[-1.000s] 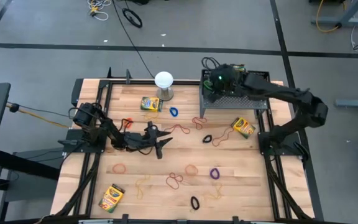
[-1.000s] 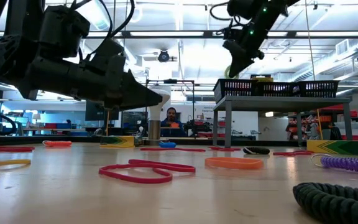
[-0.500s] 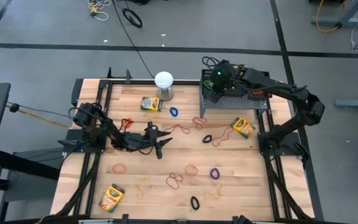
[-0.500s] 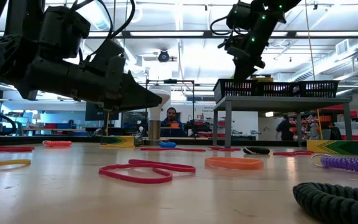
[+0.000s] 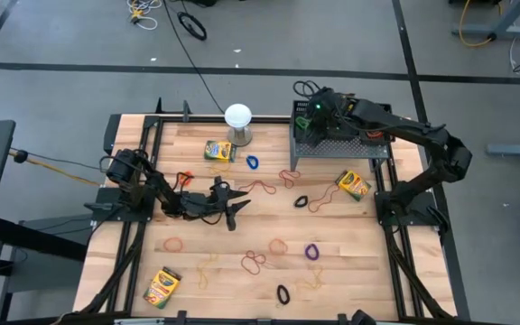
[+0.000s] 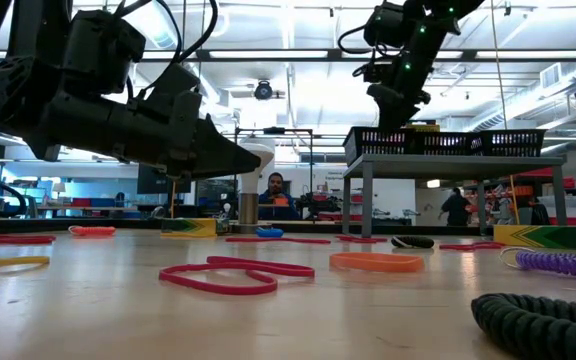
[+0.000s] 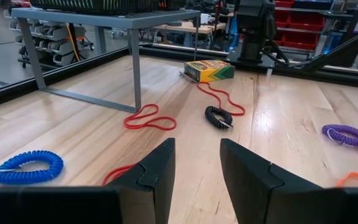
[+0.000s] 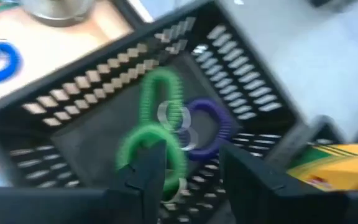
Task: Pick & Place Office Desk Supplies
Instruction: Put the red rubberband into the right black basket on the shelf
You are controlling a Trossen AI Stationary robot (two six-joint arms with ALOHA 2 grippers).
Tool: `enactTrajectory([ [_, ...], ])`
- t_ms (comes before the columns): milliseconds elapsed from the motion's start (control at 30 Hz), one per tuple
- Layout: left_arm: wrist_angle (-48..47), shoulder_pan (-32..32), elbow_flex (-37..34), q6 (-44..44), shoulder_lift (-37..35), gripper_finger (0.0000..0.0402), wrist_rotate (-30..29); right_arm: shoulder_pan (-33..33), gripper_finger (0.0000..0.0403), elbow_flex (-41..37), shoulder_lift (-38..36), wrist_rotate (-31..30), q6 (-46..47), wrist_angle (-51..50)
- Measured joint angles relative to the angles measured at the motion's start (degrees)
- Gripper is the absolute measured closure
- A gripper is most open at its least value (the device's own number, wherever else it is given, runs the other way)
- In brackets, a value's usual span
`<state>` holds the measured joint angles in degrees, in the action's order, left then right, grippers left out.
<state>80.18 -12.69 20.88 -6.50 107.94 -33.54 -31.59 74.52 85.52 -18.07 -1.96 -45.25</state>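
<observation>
Nearest the table's front edge lie a crayon box (image 5: 162, 286), a black coil (image 5: 283, 293) and thin band loops (image 5: 254, 262) in orange, red and tan, with a purple coil (image 5: 311, 252) just beyond them.

At mid-table the left gripper (image 5: 228, 200) hovers low over bare wood. Its fingers (image 7: 154, 171) stand apart and hold nothing. Ahead of it lie a red loop (image 7: 149, 118), a blue coil (image 7: 28, 167) and a second black coil (image 7: 218, 116).

Farther back, a second crayon box (image 5: 354, 184) rests just beside the riser (image 5: 337, 144), and a third (image 5: 218, 150) sits near the globe (image 5: 238, 117).

At the far side the right gripper (image 6: 393, 95) hangs over a mesh bin (image 8: 104, 124) on the riser. Its fingers (image 8: 148, 165) are apart and empty. A green coil (image 8: 160, 124) and a purple coil (image 8: 207, 127) lie in the bin below.

Handling: the loops and coils are judged light, soft and springy; they flatten on the wood, so pinch one strand from above. The crayon boxes are judged light, stiff card; grip across the narrow faces.
</observation>
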Motion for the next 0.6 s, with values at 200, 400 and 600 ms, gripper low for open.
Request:
enactTrajectory([
  [200,-0.3,0.1,0.0,0.1,0.0,0.0268,0.0,0.7,0.0250,1.3,-1.2,-4.4,-0.4,-1.3],
  [400,-0.4,0.8,1.0,0.1,0.0,0.0268,0.1,8.4,0.0346,-4.0,-8.8,-5.3,-2.6,4.0],
  [600,-3.2,0.8,3.2,0.3,0.0,0.0268,0.8,21.0,0.0388,-17.4,-18.9,-6.8,-1.6,14.0],
])
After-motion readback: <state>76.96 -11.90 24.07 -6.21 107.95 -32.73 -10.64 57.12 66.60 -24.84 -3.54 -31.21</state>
